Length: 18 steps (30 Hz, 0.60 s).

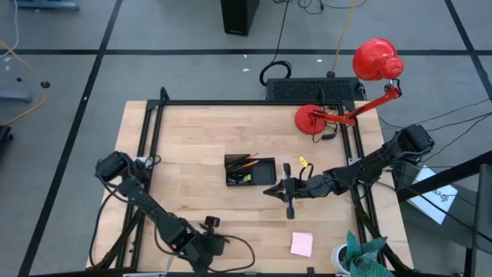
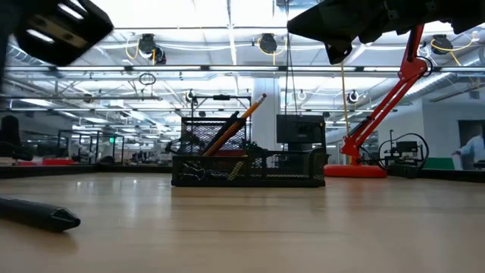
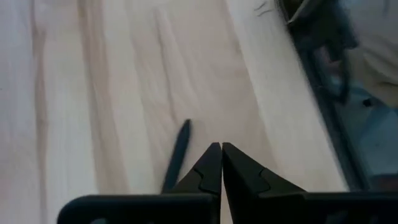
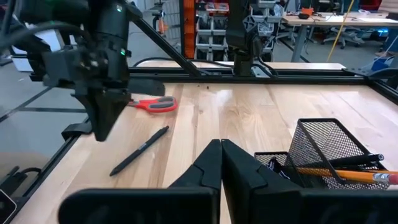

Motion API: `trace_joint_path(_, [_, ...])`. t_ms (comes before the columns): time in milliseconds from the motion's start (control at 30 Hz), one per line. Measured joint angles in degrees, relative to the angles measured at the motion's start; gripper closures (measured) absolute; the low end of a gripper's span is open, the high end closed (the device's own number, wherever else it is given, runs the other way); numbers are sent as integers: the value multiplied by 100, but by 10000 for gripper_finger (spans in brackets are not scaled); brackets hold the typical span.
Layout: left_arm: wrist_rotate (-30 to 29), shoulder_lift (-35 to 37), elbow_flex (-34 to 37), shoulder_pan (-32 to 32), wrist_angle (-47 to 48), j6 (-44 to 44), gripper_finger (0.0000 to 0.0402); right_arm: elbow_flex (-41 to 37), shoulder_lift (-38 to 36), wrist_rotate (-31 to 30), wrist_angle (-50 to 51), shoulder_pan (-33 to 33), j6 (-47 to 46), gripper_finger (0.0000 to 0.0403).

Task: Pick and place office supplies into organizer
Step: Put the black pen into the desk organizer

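Nearest, at 7 o'clock on the table: left gripper pinched shut, empty, hanging above 1 black pen lying flat. At 5 o'clock: pink sticky-note pad. Farther in: right gripper shut, holding nothing, at 4 o'clock of the organizer, orange pencils already inside. Seemingly between picks. Next: open over the pen, lower, close across its barrel.

The bench was pale, smooth-grained wood, the organizer was black wire mesh, the desk lamp looked like glossy red metal, and the right end effector's fingers were matt black plastic.
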<state>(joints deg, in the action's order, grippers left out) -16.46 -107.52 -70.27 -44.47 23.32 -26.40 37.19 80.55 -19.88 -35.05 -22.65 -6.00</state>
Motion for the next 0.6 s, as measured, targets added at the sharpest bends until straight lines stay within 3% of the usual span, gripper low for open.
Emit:
trace_joint_path(300, [-4,-151,-20,-63,328,-655,383,0,0,13,-18,0,-124,403])
trace_joint_path(400, [390,-160,-18,-65,498,-1017,383,0,0,15,-15,0,-124,403])
trace_joint_path(467, [601,-160,-18,-80,777,-1312,383,0,0,17,-16,0,-124,403])
trace_joint_path(600, [437,-160,-18,-198,1654,-1949,383,0,1,20,-11,0,-183,403])
